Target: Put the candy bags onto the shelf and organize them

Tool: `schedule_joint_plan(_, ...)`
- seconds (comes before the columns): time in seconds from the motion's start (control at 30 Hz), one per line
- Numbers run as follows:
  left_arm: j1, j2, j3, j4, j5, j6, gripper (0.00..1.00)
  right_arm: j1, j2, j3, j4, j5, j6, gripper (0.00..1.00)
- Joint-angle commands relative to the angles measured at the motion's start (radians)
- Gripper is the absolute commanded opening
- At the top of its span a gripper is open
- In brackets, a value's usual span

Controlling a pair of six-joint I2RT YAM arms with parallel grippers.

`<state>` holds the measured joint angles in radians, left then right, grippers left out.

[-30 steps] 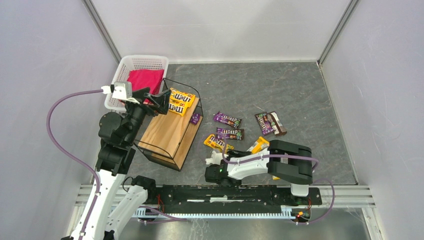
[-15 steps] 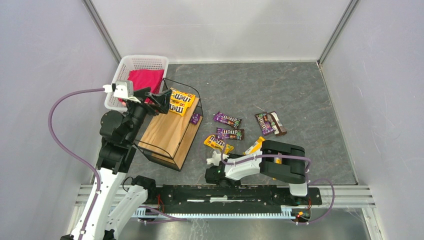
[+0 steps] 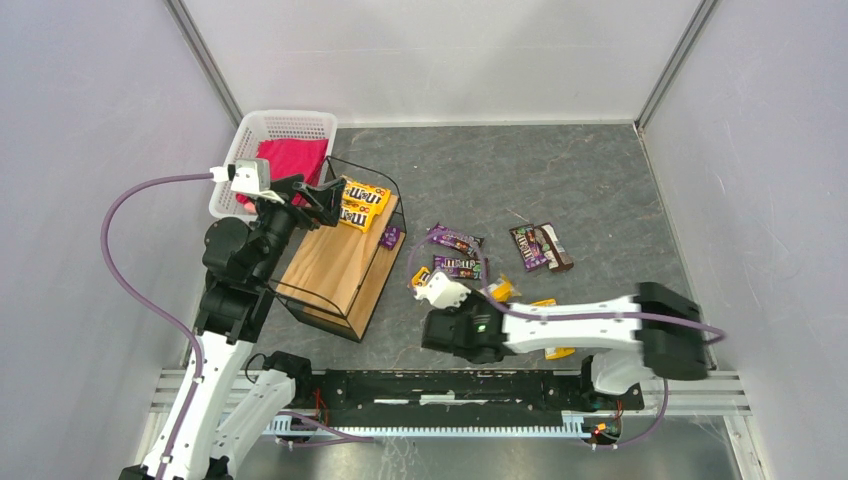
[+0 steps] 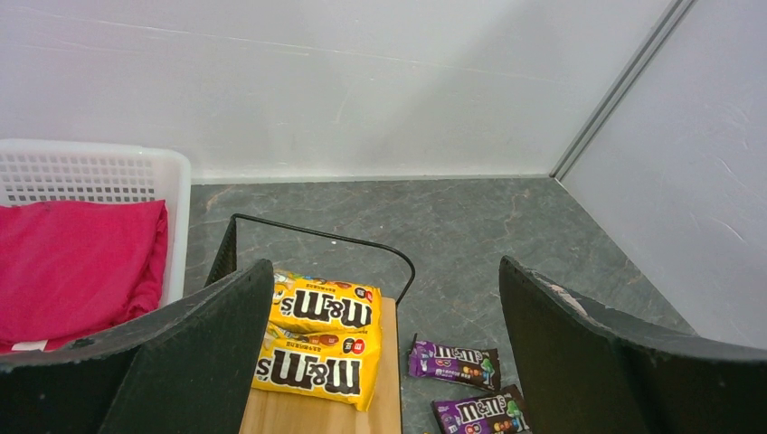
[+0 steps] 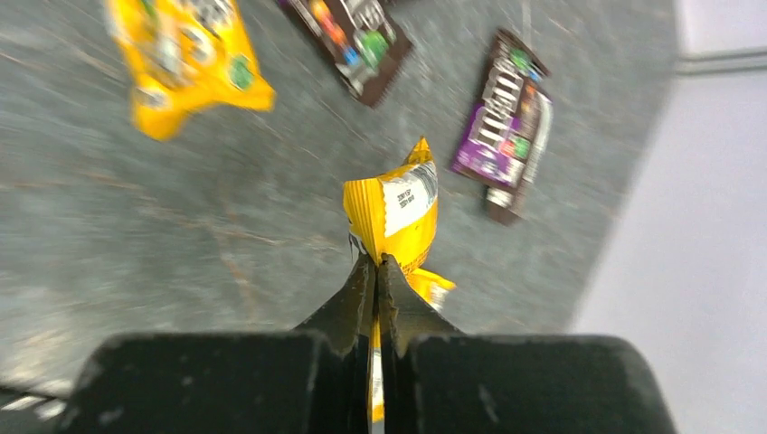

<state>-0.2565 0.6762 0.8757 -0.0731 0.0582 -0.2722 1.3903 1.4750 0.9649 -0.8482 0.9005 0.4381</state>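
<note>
Two yellow glossy candy bags with brown lettering (image 3: 362,203) lie side by side at the far end of the top plank of the shelf (image 3: 335,265), a black wire rack with light wooden tiers at left centre of the overhead view. Only these are clearly stowed. A small purple packet (image 3: 390,237) sits at the shelf's right edge; I cannot tell whether it rests on a lower tier or on the grey table (image 3: 600,190).

The others lie loose on the table at centre frame: a purple packet (image 3: 455,240), another purple one just below it (image 3: 460,267), a yellow one (image 3: 420,277) and a purple-and-brown pair (image 3: 540,247) further right.

The right gripper (image 5: 378,267) is pinched tight on the edge of a crumpled yellow packet (image 5: 393,212), which looks raised off the table. The left gripper (image 4: 382,271) hovers over the shelf's far end, jaws spread wide and holding nothing.

By this showing the job is in its early part: most bags are not yet shelved, and the held packet seems the next to go.
</note>
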Motion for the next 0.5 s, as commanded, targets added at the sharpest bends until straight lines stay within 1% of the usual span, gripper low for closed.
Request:
schedule_joint_plan(0.0,0.005,0.004,-0.001,0.033,0.004,0.034,1.00,-0.078,-0.279,0.015,0.302,-0.333,-0.077,0.01)
schedule_joint_plan(0.1,0.005,0.009,-0.002,0.033,0.003,0.032,1.00,-0.153,-0.431,-0.021,0.506,-0.511,-0.051,0.01)
schedule_joint_plan(0.2,0.005,0.012,-0.001,0.032,0.003,0.032,1.00,-0.231,-0.483,-0.006,0.650,-0.625,0.008,0.01)
schedule_joint_plan(0.27,0.005,0.009,-0.001,0.032,0.000,0.033,1.00,-0.273,-0.475,-0.003,0.770,-0.709,0.061,0.00)
schedule_joint_plan(0.37,0.005,0.004,-0.003,0.032,-0.009,0.036,1.00,-0.317,-0.405,0.013,0.955,-0.826,0.182,0.00)
schedule_joint_plan(0.47,0.005,-0.009,-0.004,0.032,-0.027,0.031,1.00,-0.325,-0.318,0.039,1.092,-0.857,0.283,0.00)
